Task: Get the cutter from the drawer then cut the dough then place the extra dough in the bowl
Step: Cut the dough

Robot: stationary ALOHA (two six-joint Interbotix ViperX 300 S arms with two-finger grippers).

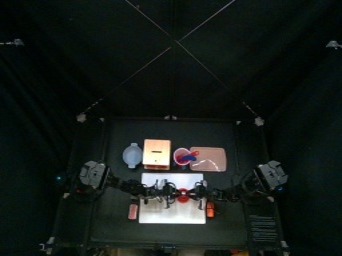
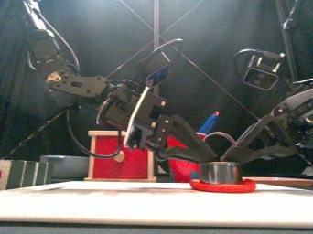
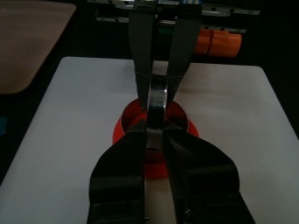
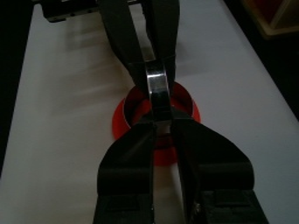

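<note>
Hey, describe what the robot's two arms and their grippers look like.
The left arm and right arm are black, jointed and boxy. The left gripper and right gripper each have two long, matte black jaws, broad at the base, tapering toward the tips.

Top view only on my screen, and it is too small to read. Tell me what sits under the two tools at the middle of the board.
Observer: The front view shows a round metal cutter standing on a flat red dough on the white board.
Operator: Report the left tool.
Observer: In its wrist view the left tool has its jaws drawn together at the cutter, over the dough's middle.
Operator: Now the right one.
Observer: The right tool is the same, jaws drawn together, and the cutter's silver rim shows just past their tips.
</note>
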